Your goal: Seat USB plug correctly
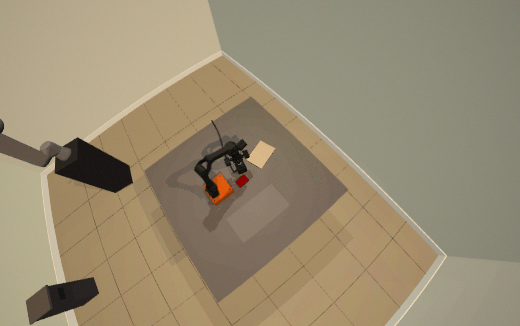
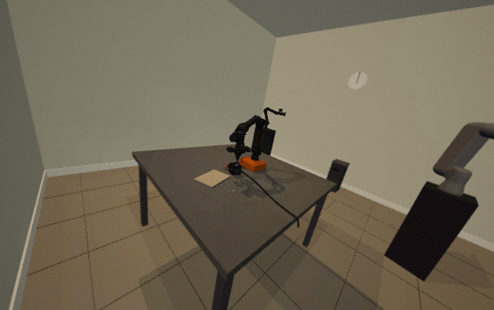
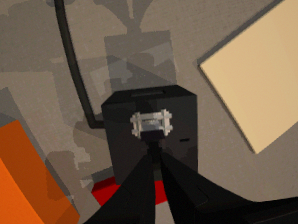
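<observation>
Tool [image 3: 157, 151] clenched on the USB plug [image 3: 152, 123], fingers nearly together around the plug's dark body. Plug sits in the top socket of the black power cube [image 3: 148, 132], metal shell showing. Black cable [image 3: 69, 50] runs off toward 11 o'clock. Red block [image 3: 107, 192] at cube's 7 o'clock, orange base [image 3: 29, 179] at 8, tan sheet [image 3: 260, 76] at 2, all on the grey surface [image 2: 228, 214].
</observation>
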Robot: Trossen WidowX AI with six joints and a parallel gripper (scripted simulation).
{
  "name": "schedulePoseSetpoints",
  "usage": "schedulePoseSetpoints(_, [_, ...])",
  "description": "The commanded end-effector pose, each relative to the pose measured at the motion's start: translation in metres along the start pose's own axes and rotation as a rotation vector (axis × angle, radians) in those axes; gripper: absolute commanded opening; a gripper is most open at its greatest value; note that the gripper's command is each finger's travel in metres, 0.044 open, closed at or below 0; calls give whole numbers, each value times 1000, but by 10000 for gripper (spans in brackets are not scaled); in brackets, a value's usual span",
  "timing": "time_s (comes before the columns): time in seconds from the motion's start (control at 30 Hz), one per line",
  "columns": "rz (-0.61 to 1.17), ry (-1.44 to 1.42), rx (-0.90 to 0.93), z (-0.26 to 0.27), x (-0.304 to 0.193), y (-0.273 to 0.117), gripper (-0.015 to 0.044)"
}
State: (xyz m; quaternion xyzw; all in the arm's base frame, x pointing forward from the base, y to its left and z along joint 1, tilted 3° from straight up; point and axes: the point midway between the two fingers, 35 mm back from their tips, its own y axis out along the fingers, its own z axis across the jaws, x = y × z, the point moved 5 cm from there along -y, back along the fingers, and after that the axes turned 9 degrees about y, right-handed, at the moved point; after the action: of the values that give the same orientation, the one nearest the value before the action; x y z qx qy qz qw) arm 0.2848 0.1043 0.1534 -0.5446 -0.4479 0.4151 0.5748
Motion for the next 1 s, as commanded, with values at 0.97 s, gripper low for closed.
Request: schedulePoseSetpoints(0.97, [-1,83,-1,0,0,-16,0])
